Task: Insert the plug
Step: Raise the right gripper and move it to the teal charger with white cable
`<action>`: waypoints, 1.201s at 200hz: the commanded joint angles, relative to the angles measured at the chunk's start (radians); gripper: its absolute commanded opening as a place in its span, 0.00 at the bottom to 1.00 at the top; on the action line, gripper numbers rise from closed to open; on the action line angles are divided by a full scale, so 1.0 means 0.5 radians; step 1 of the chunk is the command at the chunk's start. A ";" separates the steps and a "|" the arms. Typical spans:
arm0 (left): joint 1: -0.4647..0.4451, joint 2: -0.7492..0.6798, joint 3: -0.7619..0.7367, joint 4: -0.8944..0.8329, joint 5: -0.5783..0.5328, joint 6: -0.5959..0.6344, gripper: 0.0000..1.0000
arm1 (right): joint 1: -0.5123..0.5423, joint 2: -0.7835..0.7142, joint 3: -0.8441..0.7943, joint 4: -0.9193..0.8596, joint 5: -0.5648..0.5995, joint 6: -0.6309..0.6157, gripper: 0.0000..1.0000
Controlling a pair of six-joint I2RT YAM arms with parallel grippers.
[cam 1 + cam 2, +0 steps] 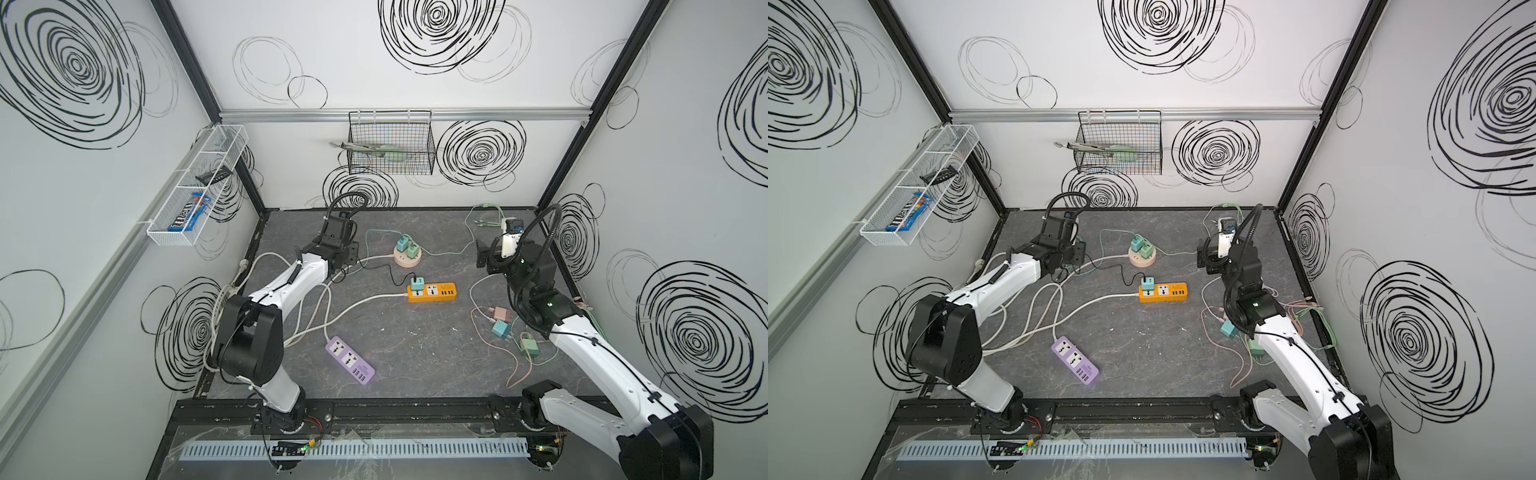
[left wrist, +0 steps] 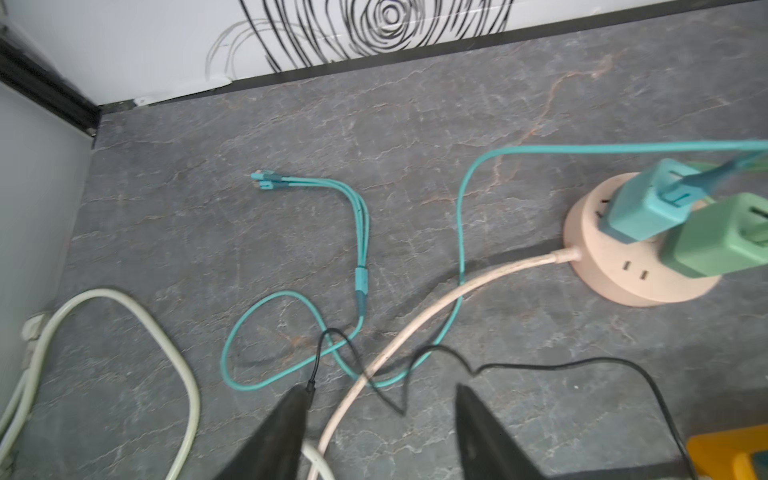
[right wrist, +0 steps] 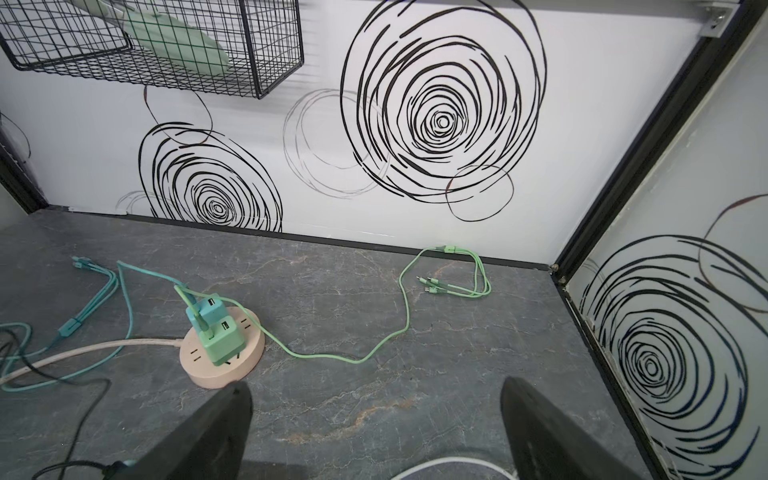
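Two arms reach over the grey tabletop (image 1: 415,345) in both top views on my remote feed. The teal plug (image 1: 417,284) stands upright in the end socket of the orange power strip (image 1: 440,292) mid-table, with the left gripper (image 1: 352,252) well apart to one side and the right gripper (image 1: 482,254) well apart to the other. A pink socket hub (image 1: 407,259) carrying two chargers lies behind the strip, a purple power strip (image 1: 350,362) lies in front, and loose chargers (image 1: 500,329) sit beside the right arm. On my left wrist camera, the left gripper's fingers (image 2: 291,419) are spread wide with nothing clasped. A black cable (image 2: 552,365) ends right at one fingertip, though I cannot tell whether it touches. A pink cord (image 2: 457,291) from the pink socket hub (image 2: 623,286) runs beneath the gap, and a corner of the orange power strip (image 2: 723,453) shows at the frame's edge. On my right wrist camera, the right gripper (image 3: 374,388) is likewise spread and empty above bare tabletop, with the pink socket hub (image 3: 245,357) near one finger and a light-green cable (image 3: 357,360) trailing toward the back wall.
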 commanded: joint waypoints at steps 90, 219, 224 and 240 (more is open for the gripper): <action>-0.045 -0.458 -0.244 0.287 -0.100 -0.162 0.96 | -0.131 0.058 -0.054 -0.159 -0.267 0.574 0.97; -0.149 -0.579 -0.373 0.483 -0.170 -0.160 0.96 | -0.580 0.036 -0.274 -0.951 -0.602 0.950 0.97; -0.149 -0.576 -0.372 0.479 -0.184 -0.163 0.96 | -0.604 0.030 -0.293 -0.964 -0.601 0.960 0.97; -0.148 -0.576 -0.369 0.476 -0.210 -0.174 0.96 | -0.663 0.026 -0.339 -1.001 -0.636 1.006 0.97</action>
